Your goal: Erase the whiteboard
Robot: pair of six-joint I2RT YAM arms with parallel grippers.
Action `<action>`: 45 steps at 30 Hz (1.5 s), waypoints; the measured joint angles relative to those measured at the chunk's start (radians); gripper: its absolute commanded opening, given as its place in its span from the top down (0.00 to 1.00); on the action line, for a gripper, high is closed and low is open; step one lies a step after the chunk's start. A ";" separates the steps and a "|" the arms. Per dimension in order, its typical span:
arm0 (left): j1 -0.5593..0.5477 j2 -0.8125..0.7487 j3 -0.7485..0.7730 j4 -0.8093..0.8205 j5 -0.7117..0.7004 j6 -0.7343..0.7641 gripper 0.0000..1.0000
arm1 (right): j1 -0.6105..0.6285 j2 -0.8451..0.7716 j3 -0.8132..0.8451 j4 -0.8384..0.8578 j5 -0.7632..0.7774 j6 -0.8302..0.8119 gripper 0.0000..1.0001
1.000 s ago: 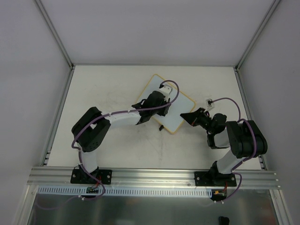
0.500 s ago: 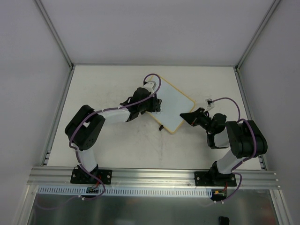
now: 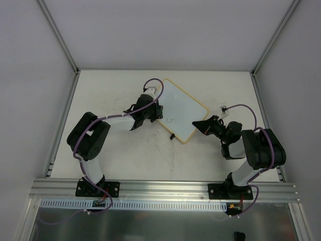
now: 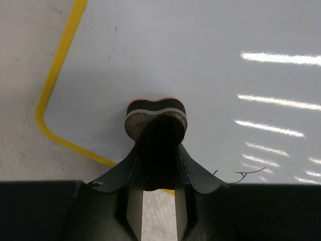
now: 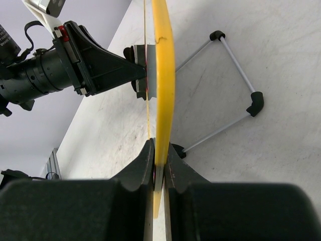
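The whiteboard (image 3: 184, 108), white with a tan-yellow frame, stands tilted on the table. A small dark scribble (image 3: 172, 120) shows near its lower left edge, also in the left wrist view (image 4: 246, 174). My left gripper (image 3: 157, 113) is shut on the small black eraser (image 4: 155, 120), pressed on the board (image 4: 210, 60) near its rounded corner. My right gripper (image 3: 198, 124) is shut on the board's yellow edge (image 5: 163, 75), clamped between both fingers (image 5: 145, 165). The right wrist view shows the left gripper (image 5: 100, 65) against the board's face.
The board's wire stand with black feet (image 5: 235, 75) rests on the table behind it; one foot (image 3: 172, 136) shows from above. The white camera mount on my right arm shows right of the board. Enclosure walls surround the table; an aluminium rail (image 3: 160, 188) runs along the front.
My left gripper has slid with the eraser from the board's middle to its upper left edge. The small scribble near the lower edge has come into view. The right gripper has not moved.
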 measured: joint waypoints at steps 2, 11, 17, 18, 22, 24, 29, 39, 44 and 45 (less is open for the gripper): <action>0.000 0.002 0.000 0.004 -0.002 0.000 1.00 | 0.000 0.000 0.000 0.000 0.000 0.000 1.00; -0.102 -0.004 -0.053 0.110 -0.162 0.063 1.00 | 0.000 0.000 0.000 0.002 0.000 0.000 1.00; -0.188 0.017 -0.053 0.145 -0.291 0.105 1.00 | -0.004 0.000 0.000 0.002 0.002 0.000 1.00; -0.208 0.023 -0.053 0.152 -0.315 0.106 1.00 | -0.005 0.000 0.000 0.002 0.002 0.000 1.00; -0.278 0.037 -0.053 0.177 -0.355 0.113 1.00 | -0.010 0.000 0.000 0.002 0.005 0.000 1.00; -0.305 0.041 -0.051 0.187 -0.355 0.116 1.00 | -0.012 0.000 0.000 0.002 0.006 0.000 1.00; -0.351 0.052 -0.026 0.187 -0.317 0.116 1.00 | -0.016 0.000 0.000 0.002 0.013 0.000 1.00; -0.381 0.058 -0.004 0.186 -0.254 0.123 1.00 | -0.019 0.000 0.000 0.003 0.017 0.000 1.00; -0.365 0.062 0.008 0.171 -0.220 0.119 1.00 | -0.021 0.000 0.001 0.002 0.021 0.000 1.00; -0.357 0.061 0.009 0.168 -0.205 0.118 1.00 | -0.021 0.000 0.001 0.002 0.022 0.000 1.00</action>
